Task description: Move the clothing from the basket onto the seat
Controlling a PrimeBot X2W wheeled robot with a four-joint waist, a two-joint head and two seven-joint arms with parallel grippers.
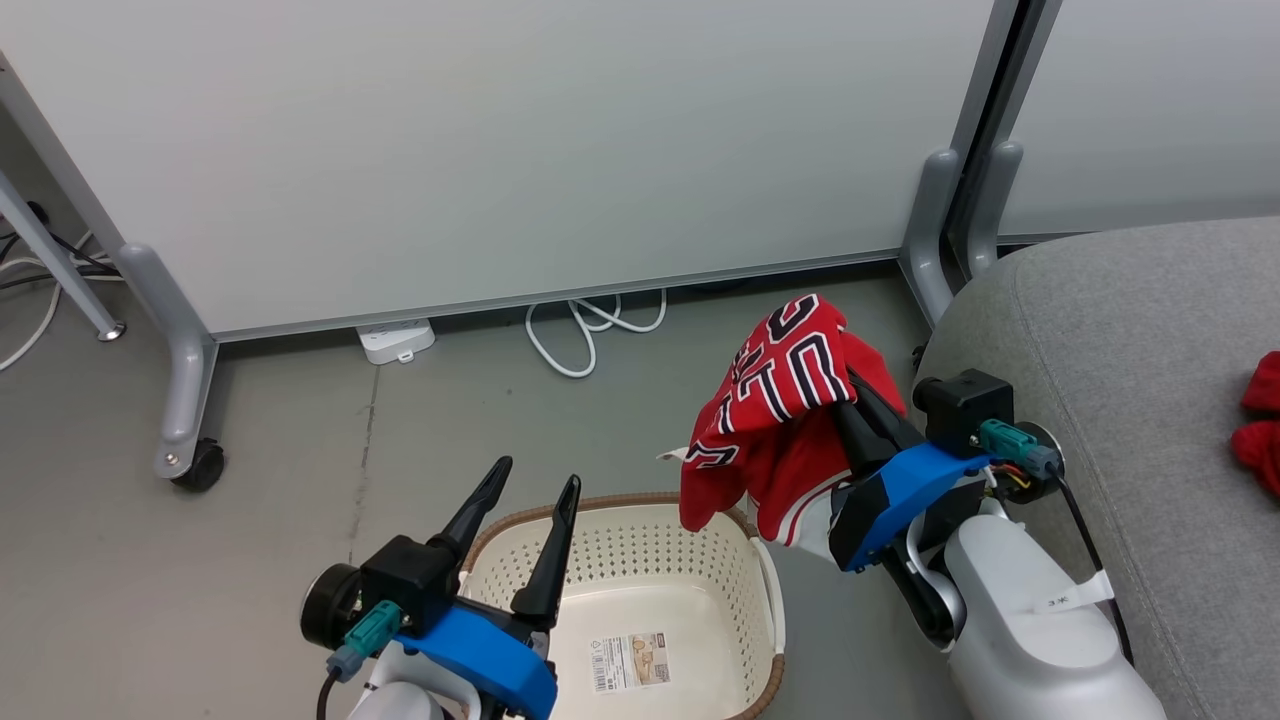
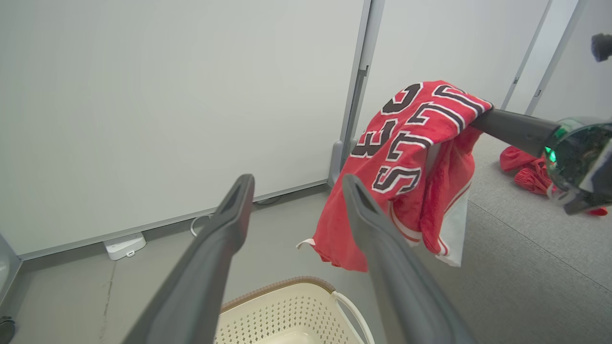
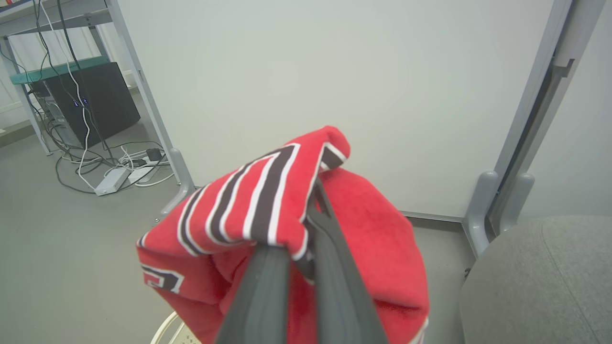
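A red jersey with black-and-white lettering hangs in the air above the floor, between the basket and the grey seat. My right gripper is shut on the jersey, whose folds drape over the fingertips. The jersey hangs clear of my left gripper, which stands open above the basket's rim with nothing between its fingers. In the head view my left gripper sits at the basket's left edge. A second red garment lies on the seat at the far right. The basket's floor shows a paper label.
White partition panels on grey wheeled legs stand behind the basket. A white power strip and a looped white cable lie on the grey floor by the panel. A shelf with a dark box and cables stands farther left.
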